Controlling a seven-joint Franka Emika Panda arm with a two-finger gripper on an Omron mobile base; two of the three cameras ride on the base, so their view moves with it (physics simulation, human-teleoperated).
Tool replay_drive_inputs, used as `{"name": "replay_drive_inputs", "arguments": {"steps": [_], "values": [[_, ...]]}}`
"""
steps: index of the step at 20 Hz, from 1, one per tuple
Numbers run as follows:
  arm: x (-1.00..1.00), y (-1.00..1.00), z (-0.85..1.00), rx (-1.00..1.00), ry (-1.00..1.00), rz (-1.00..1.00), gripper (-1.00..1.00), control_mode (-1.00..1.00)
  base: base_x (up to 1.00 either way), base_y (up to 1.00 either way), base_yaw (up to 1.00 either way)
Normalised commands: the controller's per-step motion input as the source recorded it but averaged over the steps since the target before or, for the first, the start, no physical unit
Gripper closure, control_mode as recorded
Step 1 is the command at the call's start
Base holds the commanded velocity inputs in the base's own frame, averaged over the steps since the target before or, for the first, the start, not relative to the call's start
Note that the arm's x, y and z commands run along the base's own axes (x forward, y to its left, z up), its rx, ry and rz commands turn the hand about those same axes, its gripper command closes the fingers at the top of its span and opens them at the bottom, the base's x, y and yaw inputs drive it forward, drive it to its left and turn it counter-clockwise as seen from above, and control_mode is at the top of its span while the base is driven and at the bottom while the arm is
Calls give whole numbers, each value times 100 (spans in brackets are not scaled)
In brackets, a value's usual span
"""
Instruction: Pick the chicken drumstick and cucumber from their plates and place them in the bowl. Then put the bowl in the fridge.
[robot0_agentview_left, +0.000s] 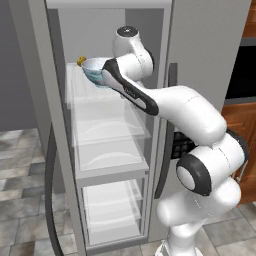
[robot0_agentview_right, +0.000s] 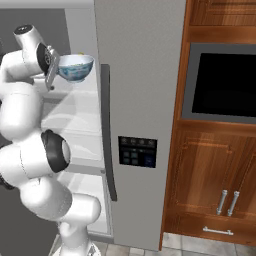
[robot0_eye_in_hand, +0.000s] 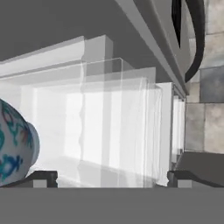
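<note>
**K:** Fingers (robot0_eye_in_hand: 41, 178) sat wide apart in the hand view, dark tips low at both sides. Bowl (robot0_eye_in_hand: 15, 146) was just off the left tip, outer wall bulging into frame. Contact? Couldn't tell. Gripper (robot0_agentview_left: 104, 73) was at the bowl's rim in the left base view, but the jaws were hidden by the wrist.

**R:** Where was it in the fridge (robot0_agentview_right: 140, 100)?

**K:** Top shelf (robot0_agentview_left: 87, 92) level, at or just above it; whether seated, couldn't tell. Chicken drumstick's end sticking out over the bowl's rim, far side from the fingers.

**R:** Handling?

**K:** My read: rigid, glazed, slick, chips if dropped. Narrow base, so tippy; contents were only partly visible. Take it by the rim wall, one finger in, one out.

**R:** Room?

**K:** Shelves were translucent, smooth, probably low friction. Ahead of the fingers, open shelf depth. Door edge and dark handle (robot0_agentview_right: 106, 130) close to the right.
</note>
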Motion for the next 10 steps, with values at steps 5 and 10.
{"name": "replay_drive_inputs", "arguments": {"steps": [5, 10], "values": [[-69, -22, -1, 6, 0, 29, -100, -100, 0, 0, 0], [-78, -19, -14, 0, -3, 38, -100, -100, 0, 0, 0]]}}
